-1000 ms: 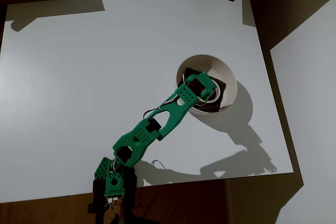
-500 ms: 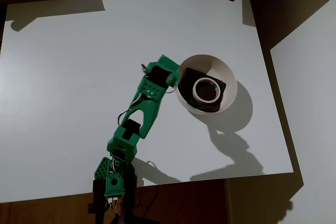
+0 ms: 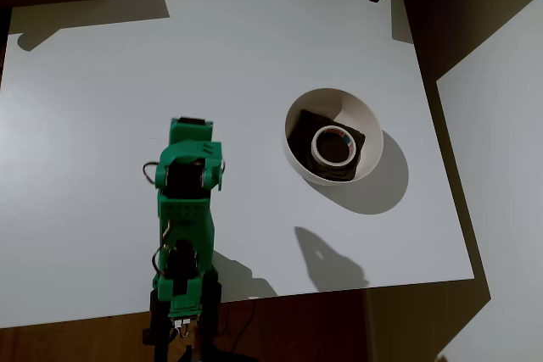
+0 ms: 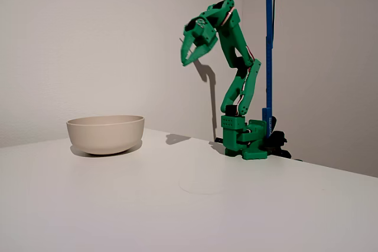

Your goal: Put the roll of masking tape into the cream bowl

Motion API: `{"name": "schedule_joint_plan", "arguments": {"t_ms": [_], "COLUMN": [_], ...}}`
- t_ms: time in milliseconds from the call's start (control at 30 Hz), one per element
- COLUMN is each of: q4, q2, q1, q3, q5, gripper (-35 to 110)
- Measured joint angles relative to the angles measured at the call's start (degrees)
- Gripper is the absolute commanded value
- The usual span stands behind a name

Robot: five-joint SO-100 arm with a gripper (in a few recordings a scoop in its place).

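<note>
Tape first: one roll of masking tape (image 3: 333,144) lies flat inside one cream bowl (image 3: 365,165), atop a dark brown square piece (image 3: 304,126), well right of my tool (image 4: 190,53) in the overhead view. No legible writing. My tool hangs high above the white surface (image 3: 102,125), fingers shut, holding nothing.

You see a green claw (image 4: 190,49), a white bench (image 3: 127,82), a cream bowl (image 3: 363,116) and a cream-white tape roll (image 3: 332,144) on a dark brown square piece (image 3: 304,127).
</note>
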Motion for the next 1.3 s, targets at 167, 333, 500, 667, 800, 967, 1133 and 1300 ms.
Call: {"name": "schedule_joint_plan", "arguments": {"t_ms": [167, 333, 500, 667, 800, 967, 1133, 1300], "q4": [-4.75, -8.35, -12.39, -16.17, -18.63, -20.39, -20.83, -20.83], "q2": [15.56, 25.84, 36.74, 44.65, 48.08, 55.99, 62.40, 64.78], "q1": [-4.48, -5.01, -6.24, -7.03, -5.80, -6.42, -6.06, -6.06], "q3": [19.78, 35.60, 50.89, 63.90, 71.19, 81.83, 88.42, 91.67], "q5": [-1.23, -1.85, -2.29, -2.99, -4.13, -4.31, -4.31, -4.31], "gripper": [-8, -8, -8, -8, -8, -8, -8, -8]}}
